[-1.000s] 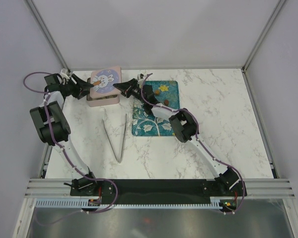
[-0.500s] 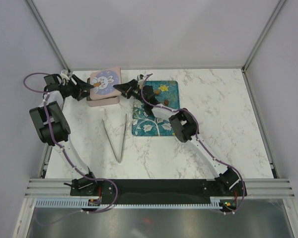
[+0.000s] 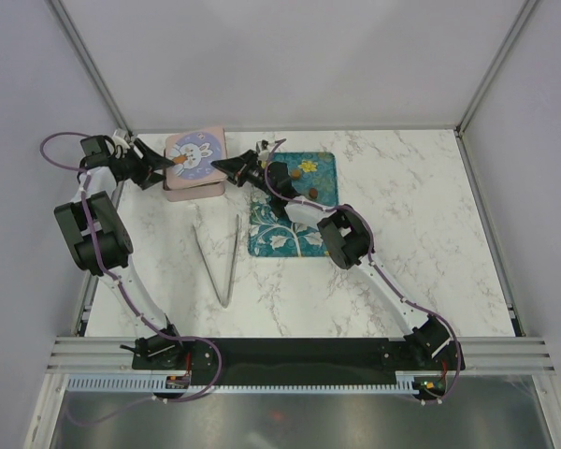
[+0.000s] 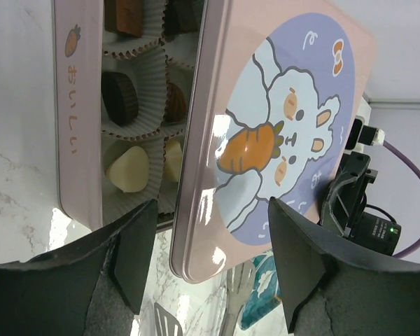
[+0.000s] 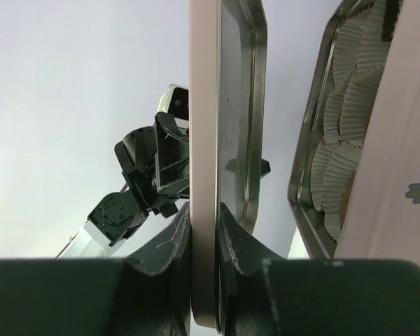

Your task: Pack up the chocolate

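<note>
The pink tin box [image 3: 194, 191] stands at the back left. In the left wrist view its paper cups hold dark brown [image 4: 119, 98] and cream-white chocolate [image 4: 129, 169]. My right gripper [image 3: 228, 168] is shut on the rim of the rabbit-print lid [image 3: 194, 153] and holds it tilted over the box; the pinch shows in the right wrist view [image 5: 204, 231]. My left gripper [image 3: 165, 166] is open, and the lid's corner [image 4: 266, 140] lies between its fingers [image 4: 134, 255] without contact. Two brown chocolates [image 3: 299, 172] lie on the teal mat [image 3: 290, 238].
Long metal tongs [image 3: 221, 262] lie on the marble table [image 3: 411, 224], in front of the box and left of the mat. Yellow flower prints [image 3: 308, 166] are on the mat. The box sits near the table's back left corner and wall.
The lid has shifted a little left and back over the box and now covers more of its opening. The left gripper has drawn back slightly to the left.
</note>
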Robot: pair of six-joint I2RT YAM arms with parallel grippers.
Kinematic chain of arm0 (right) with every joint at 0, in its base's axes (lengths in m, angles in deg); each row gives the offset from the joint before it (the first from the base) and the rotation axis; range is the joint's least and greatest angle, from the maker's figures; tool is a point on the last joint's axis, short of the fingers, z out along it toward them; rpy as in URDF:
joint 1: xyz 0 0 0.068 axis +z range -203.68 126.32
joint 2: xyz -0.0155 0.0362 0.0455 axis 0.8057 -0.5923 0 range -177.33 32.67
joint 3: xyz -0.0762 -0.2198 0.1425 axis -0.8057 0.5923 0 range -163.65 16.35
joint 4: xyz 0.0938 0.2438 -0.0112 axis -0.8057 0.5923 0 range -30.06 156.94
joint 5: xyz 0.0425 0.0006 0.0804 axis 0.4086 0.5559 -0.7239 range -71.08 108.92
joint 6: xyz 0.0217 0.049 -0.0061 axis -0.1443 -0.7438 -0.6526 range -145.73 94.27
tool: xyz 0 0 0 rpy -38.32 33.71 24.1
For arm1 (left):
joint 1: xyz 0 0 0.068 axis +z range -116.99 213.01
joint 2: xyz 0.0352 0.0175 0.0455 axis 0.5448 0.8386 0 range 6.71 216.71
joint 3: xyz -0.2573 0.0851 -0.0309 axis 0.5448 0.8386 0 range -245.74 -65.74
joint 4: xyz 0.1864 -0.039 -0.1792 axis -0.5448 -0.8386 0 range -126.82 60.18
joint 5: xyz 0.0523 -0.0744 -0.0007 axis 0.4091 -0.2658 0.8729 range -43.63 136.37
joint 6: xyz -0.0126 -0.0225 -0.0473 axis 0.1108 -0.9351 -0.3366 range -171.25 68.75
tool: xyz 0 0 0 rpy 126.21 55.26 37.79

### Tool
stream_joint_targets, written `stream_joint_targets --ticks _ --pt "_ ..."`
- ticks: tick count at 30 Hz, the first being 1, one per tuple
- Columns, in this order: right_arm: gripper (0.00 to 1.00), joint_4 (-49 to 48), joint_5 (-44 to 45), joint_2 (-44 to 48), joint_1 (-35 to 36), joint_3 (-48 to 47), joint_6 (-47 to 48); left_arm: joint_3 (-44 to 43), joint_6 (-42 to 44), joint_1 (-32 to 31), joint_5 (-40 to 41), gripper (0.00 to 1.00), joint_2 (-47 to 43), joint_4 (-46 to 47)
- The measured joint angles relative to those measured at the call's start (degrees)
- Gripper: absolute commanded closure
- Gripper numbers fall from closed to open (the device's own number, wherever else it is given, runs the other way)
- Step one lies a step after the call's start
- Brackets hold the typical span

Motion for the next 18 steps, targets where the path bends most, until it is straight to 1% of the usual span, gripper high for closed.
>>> stream_joint_targets --ticks 10,14,18 --pt "1.0 -0.39 -0.17 0.0 0.0 -0.09 -1.46 -0.15 0.17 0.26 -3.56 0.29 -0.11 0.5" --pt "1.0 -1.68 -0.15 0.0 -0.02 -0.11 -2.47 -0.15 0.17 0.39 -3.89 0.28 -0.11 0.7" --pt "1.0 -2.32 -0.15 0.0 0.0 -0.24 -2.93 -0.15 0.11 0.74 -4.55 0.3 -0.11 0.81"
